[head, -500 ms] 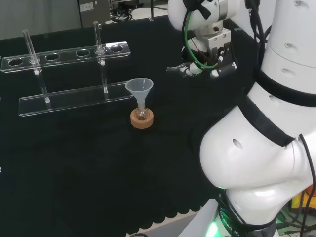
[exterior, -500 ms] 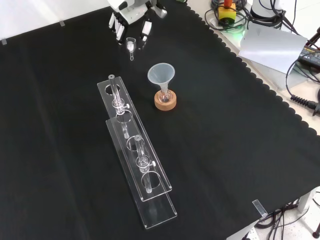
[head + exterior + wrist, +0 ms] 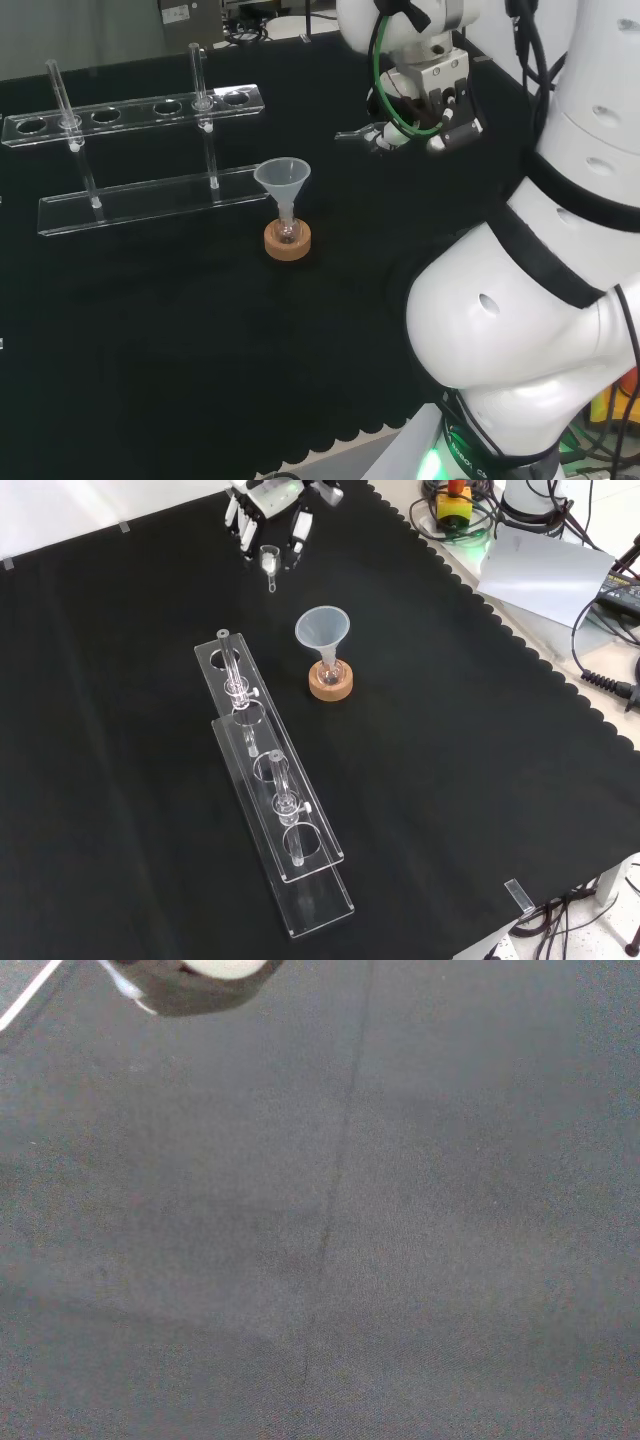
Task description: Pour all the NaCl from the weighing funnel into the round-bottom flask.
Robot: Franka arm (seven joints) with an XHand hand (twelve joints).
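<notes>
Rack: the clear tube rack [image 3: 270, 810] lies nearest in the front view, running toward the far left, with two glass tubes upright in it. Same place as half a second ago.
Flask: the small flask [image 3: 330, 672] sits in its cork ring [image 3: 331, 686] just right of the rack's far end, a plastic funnel [image 3: 322, 628] standing in its neck. Nothing here has shifted either.
Weighing funnel: the little clear scoop [image 3: 269, 560] hangs at the far edge of the cloth, spout pointing down toward the near side, well apart from the flask.
Hand: the hand [image 3: 268, 510] has its fingers curled down round the weighing funnel; in the head view [image 3: 425, 105] it shows right of the flask and clear of the cloth.
Change: since half a second ago the hand and scoop have gone a little higher and rightward in the front view.
Meaning: I'd judge this the lift after the pick-up. Carrying over the plastic funnel and tipping are yet to come, and I cannot make out any salt in the scoop.
</notes>
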